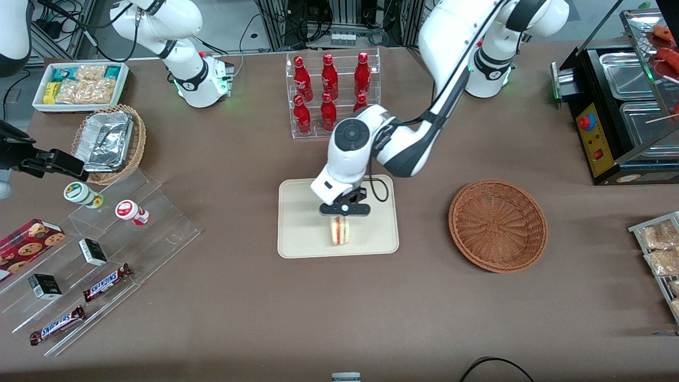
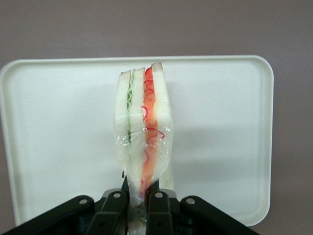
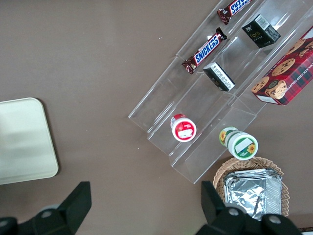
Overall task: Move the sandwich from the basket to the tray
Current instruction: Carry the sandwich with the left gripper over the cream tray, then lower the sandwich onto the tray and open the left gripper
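Resting on brown table (image 1: pixel 238 297): tray and basket
Tray (image 1: pixel 297 233): lying flat mid-table, nearer the front camera than the rack of red bottles (image 1: pixel 331 95)
Basket (image 1: pixel 497 225): sitting beside the tray, toward the working arm's end, apart from it
Gripper (image 1: pixel 344 210): hanging over the tray, fingers (image 2: pixel 113 215) clamping the sandwich's end
Sandwich (image 1: pixel 340 229): standing on edge over the tray, filling stripes showing, wrapped in clear film; contact with tray surface unclear

The sandwich (image 2: pixel 143 132) wears glossy clear film (crinkled near the matt black gripper (image 2: pixel 139 203)); tray (image 2: pixel 63 127) smooth plastic, basket (image 1: pixel 497 225) rough wicker.
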